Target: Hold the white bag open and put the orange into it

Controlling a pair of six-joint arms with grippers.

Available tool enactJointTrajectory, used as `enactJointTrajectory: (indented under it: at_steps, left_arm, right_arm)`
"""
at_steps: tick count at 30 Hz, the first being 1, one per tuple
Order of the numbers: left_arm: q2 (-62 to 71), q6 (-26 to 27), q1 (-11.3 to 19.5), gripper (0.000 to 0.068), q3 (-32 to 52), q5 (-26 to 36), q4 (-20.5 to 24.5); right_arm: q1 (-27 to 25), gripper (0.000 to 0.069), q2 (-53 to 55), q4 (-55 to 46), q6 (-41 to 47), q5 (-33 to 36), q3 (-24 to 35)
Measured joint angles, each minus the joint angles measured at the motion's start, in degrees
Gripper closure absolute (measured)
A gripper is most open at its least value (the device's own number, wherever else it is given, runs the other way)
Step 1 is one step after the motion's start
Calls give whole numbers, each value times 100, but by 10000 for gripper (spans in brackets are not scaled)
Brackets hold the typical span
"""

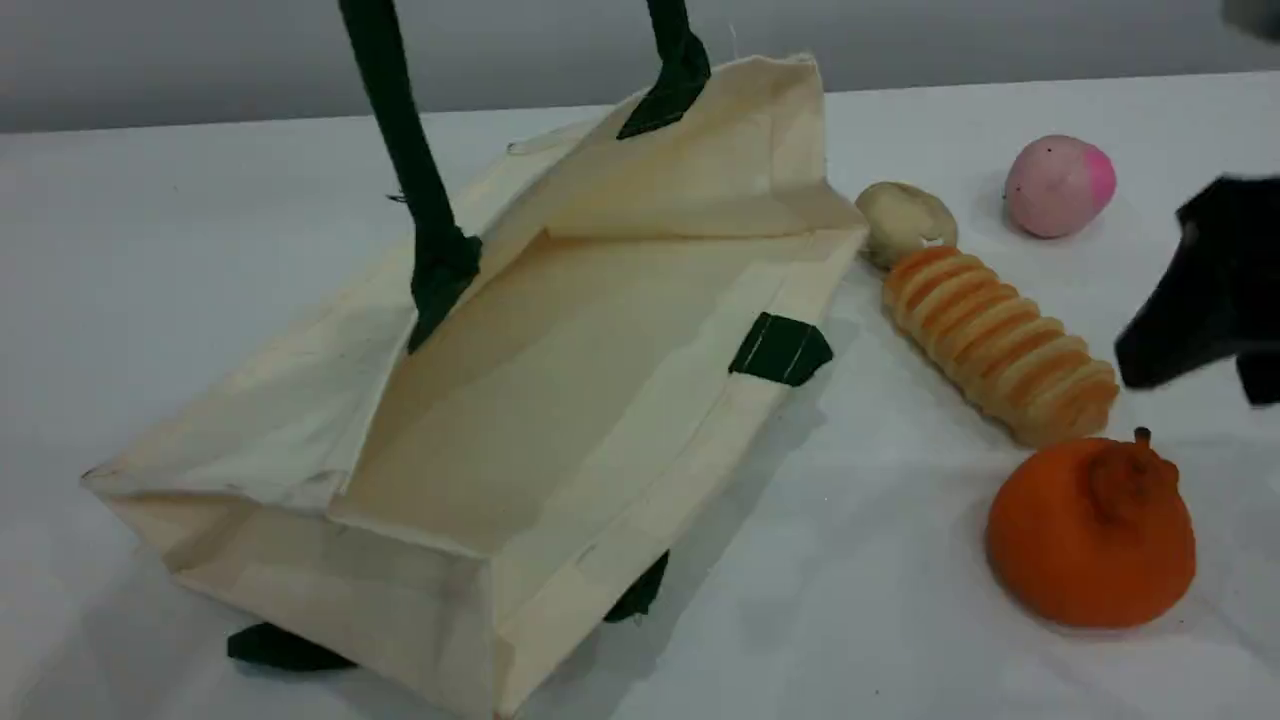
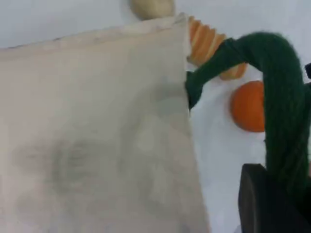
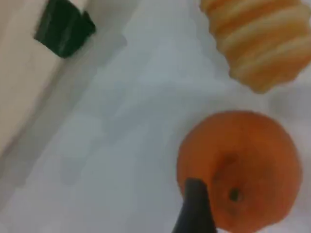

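The white bag [image 1: 560, 400] lies in the middle of the table with its mouth held agape. Its far dark green handle [image 1: 410, 150] is pulled taut upward and runs out of the scene view's top. In the left wrist view my left gripper [image 2: 279, 199] is shut on that handle [image 2: 284, 107], beside the bag's wall [image 2: 97, 136]. The orange [image 1: 1092, 535] sits on the table to the right of the bag, stem up. My right gripper [image 1: 1205, 370] hovers open just above and behind it, holding nothing. Its fingertip [image 3: 194, 208] shows over the orange [image 3: 243, 170].
A ribbed golden bread roll [image 1: 1000, 345] lies between the bag and my right gripper. Behind it sit a beige lump [image 1: 905, 222] and a pink ball [image 1: 1058, 185]. The bag's second handle [image 1: 285, 648] pokes out from under its near edge.
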Motion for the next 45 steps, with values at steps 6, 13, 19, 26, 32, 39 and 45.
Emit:
enactJointTrajectory:
  at_steps: [6,13,19,26,32,39,45]
  left_arm:
    - [0,0,0,615,-1,0,-22]
    - [0,5,0,615,-1,-11,-33]
    - [0,5,0,615,-1,-15,-42]
    - [0,11,0,615,-1,-22,-50]
    - [0,15,0,615,-1,-29,-63]
    - [0,10,0,615,-1,-29,-63]
    - [0,10,0,615,-1,-23,-63]
  right_arm:
    - [0,178,662,51,-11,-214,0]
    - [0,178,877,450,-319,-305,-5]
    - [0,178,877,1362,-1284,-64,-5]
    - [0,178,975,2464,-2440,-172,-5]
    - [0,178,1419,2618,-2609,-167,-39]
    - [0,178,1867,2683,-2681,47,-286]
    - [0,213,1961,2589,-2692,78,-286]
